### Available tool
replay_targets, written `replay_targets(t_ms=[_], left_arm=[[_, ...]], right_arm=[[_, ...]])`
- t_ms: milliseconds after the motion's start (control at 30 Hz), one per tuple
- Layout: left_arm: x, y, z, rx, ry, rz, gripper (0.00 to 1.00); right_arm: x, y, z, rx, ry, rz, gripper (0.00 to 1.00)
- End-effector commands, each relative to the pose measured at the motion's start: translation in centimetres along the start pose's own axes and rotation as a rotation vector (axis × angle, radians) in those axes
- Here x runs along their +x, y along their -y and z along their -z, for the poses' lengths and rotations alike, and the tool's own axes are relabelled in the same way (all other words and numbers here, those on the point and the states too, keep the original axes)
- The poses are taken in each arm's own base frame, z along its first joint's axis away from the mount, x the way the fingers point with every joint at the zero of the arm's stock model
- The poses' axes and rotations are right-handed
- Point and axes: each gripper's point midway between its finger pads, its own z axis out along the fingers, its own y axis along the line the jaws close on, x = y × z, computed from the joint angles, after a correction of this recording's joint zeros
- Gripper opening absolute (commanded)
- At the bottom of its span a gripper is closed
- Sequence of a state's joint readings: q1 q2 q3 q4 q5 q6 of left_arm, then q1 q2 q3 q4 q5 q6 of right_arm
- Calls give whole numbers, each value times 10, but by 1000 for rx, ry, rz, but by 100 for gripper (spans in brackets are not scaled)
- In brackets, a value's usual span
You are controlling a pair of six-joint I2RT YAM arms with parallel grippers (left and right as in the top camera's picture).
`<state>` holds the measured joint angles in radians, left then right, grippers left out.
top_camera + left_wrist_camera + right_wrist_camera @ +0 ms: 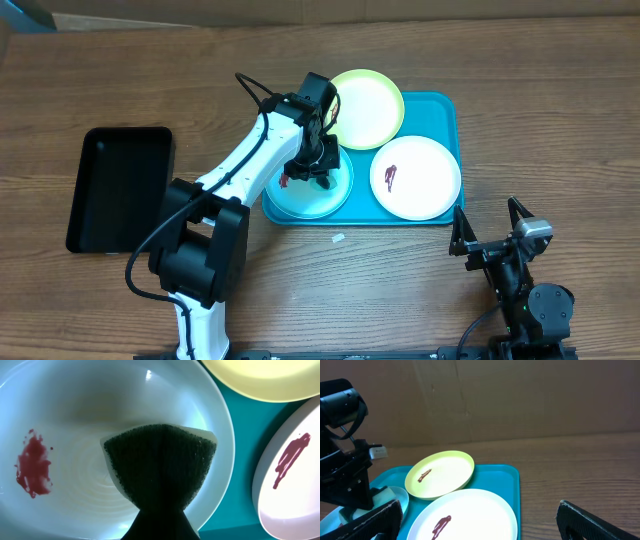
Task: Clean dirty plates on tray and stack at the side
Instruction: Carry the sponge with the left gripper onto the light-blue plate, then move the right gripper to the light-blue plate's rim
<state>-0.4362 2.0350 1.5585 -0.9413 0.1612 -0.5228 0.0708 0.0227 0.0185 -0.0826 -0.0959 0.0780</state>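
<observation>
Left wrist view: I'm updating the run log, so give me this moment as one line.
left tool: holding sponge on bluish-white plate | smear: present | white plate: smeared | right tool: open, off tray

The wooden table [100, 60] carries the tray [437, 113], a black tray [120, 190] and a white scrap [338, 238].

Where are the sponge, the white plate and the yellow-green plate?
sponge [160, 467], left wrist view, middle of its dark scrubbing face.
white plate [428, 182], overhead view, bare part near its middle.
yellow-green plate [370, 105], overhead view, its bare middle.
</observation>
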Motion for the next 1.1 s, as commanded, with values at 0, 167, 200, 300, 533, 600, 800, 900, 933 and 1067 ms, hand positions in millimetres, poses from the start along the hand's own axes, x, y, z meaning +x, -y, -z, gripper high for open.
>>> replay_targets(t_ms=[0,167,200,300,533,600,800,900,933,1067], left_arm=[[6,3,-2,-5,-6,-8,4],[17,7,-8,-12,-25,-26,4],[17,6,-9,-14,-28,-26,4],[19,5,-8,-19,-36,-24,4],[18,4,-8,-21,-33,-24,4],[17,5,-9,-17,-26,-25,4],[16,4,-8,-19,-27,-32,4],[19,2,-8,-27,-39,-29,4],[20,1,-8,-28,-40,-29,4],[20,2,-8,-27,-40,-29,4]], right_arm=[[3,4,-1,20,-1,-1,100],[3,4,-1,19,-1,-1,100],[3,4,-1,19,-1,-1,100],[3,5,-1,23,-1,-1,100],[-10,-75,17,-447,-43,-305,100],[-9,-94,27,-567,-106,-407,100],[-63,-106,43,-670,64,-439,100],[-110,-99,51,-612,204,-382,100],[-124,-95,53,-575,232,-350,100],[-168,-76,53,-354,209,-182,100]])
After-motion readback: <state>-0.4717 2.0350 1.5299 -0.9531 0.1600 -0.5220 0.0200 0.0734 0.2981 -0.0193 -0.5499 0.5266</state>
